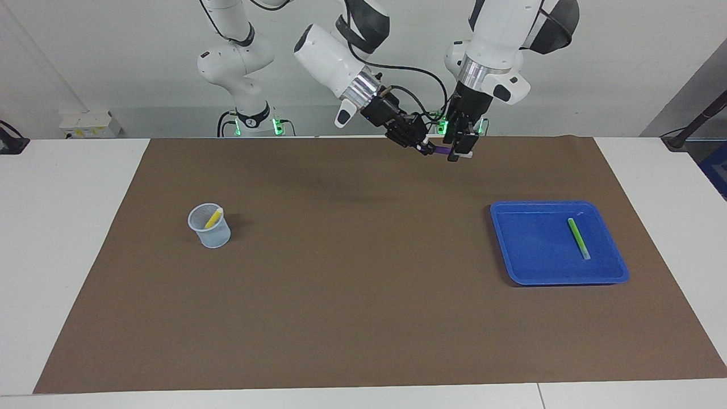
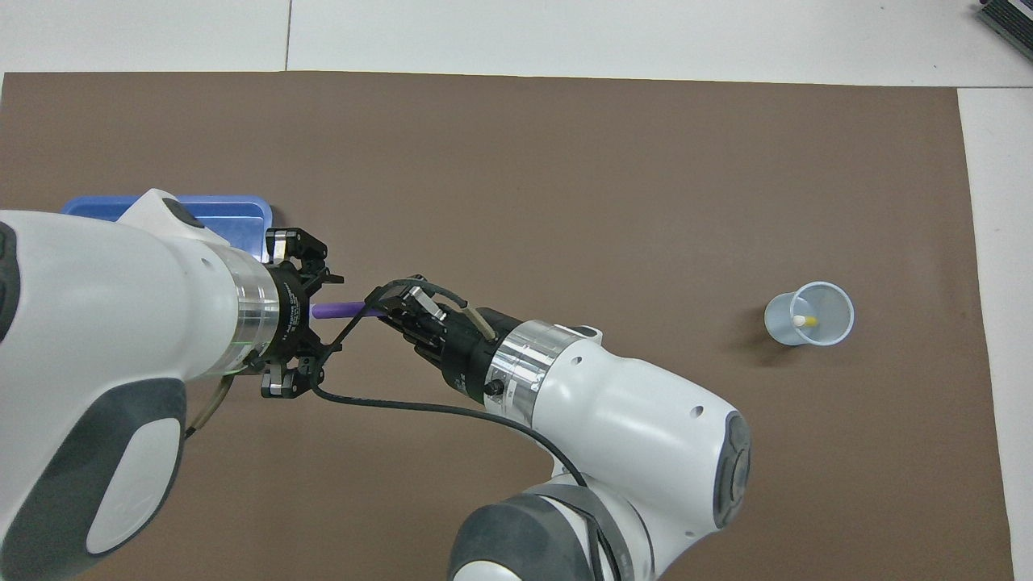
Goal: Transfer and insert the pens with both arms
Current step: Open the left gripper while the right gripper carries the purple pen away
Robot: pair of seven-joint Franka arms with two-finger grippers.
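Here, two large white robot arms are seen meeting in mid-air over a brown mat (image 1: 352, 272) that covers most of a white table (image 1: 68, 238). On a clock face laid over the facing view, with twelve o'clock at the robots, the meeting point is found at about one o'clock, above the mat's edge nearest the robots.

The purple pen (image 1: 441, 150) is held level in the air between the two grippers. One end of it is pinched by the right gripper (image 1: 423, 147), whose fingertips are closed tight on it. The left gripper (image 1: 459, 153) is placed over the pen's other end, pointing down; in the overhead view its fingers (image 2: 278, 242) are seen spread well apart on either side of the pen, so no grip by it is shown.

A blue tray (image 1: 534, 272) is set at about three o'clock, toward the left arm's end of the table. The light green pen (image 1: 579, 238) is laid flat in it, near the tray's outer side.

A small translucent cup (image 1: 211, 230) is stood upright on the mat at about nine o'clock, toward the right arm's end. The yellow pen (image 1: 213, 218) is leaned inside it, tilted, its pale cap up.

One smaller white arm with a green-lit base is seen at about eleven o'clock.
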